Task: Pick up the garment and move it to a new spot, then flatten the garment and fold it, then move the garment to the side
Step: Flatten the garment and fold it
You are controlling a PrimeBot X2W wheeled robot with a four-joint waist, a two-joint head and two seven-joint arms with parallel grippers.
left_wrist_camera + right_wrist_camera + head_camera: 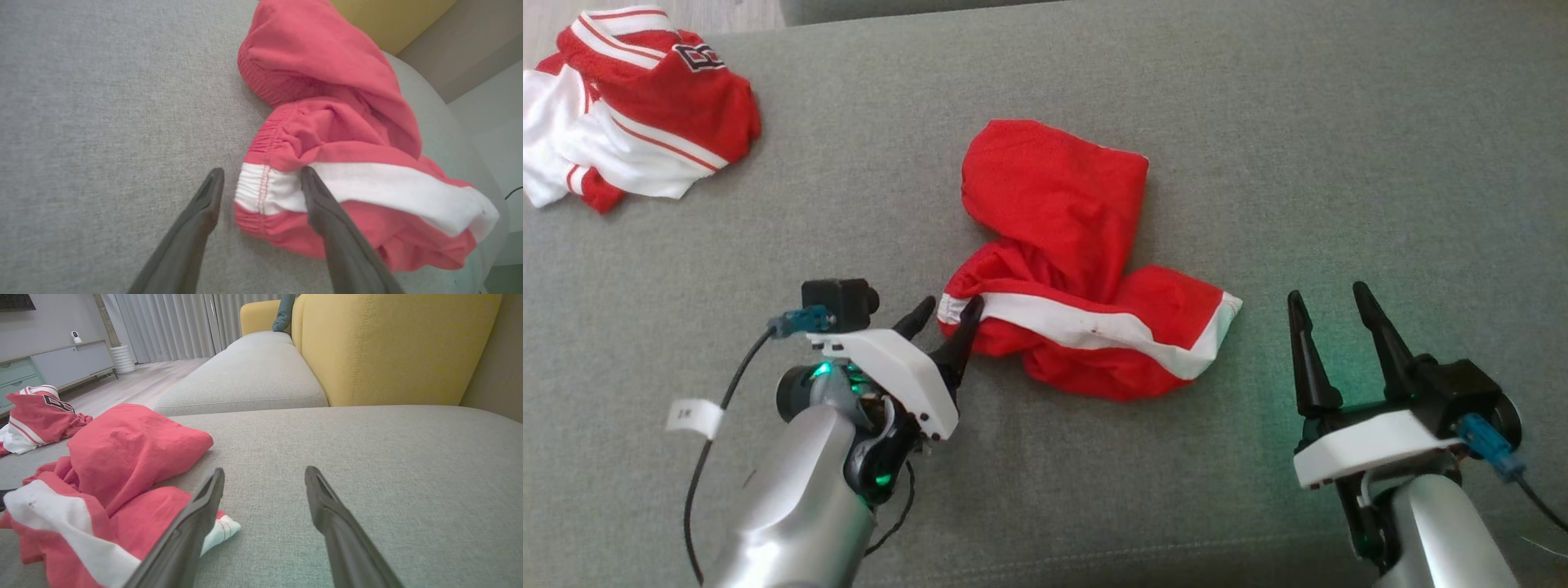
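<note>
A crumpled pair of red shorts with a white side stripe, the garment (pixel 1066 261), lies bunched in the middle of the grey cushion (pixel 1258 122). My left gripper (pixel 947 314) is open at its near-left end. In the left wrist view the waistband corner of the garment (pixel 265 192) sits between the jaws, with one finger (pixel 322 208) lying over the white stripe. My right gripper (pixel 1331 306) hovers open to the right of the garment (pixel 110 457), holding nothing, its fingers (pixel 200 514) pointing past the white hem.
A second red and white jersey (pixel 629 106) lies crumpled at the far left of the cushion. In the right wrist view a yellow sofa back (pixel 388 347) rises behind the grey seat, and a room with curtains and a cabinet (pixel 53 363) lies beyond.
</note>
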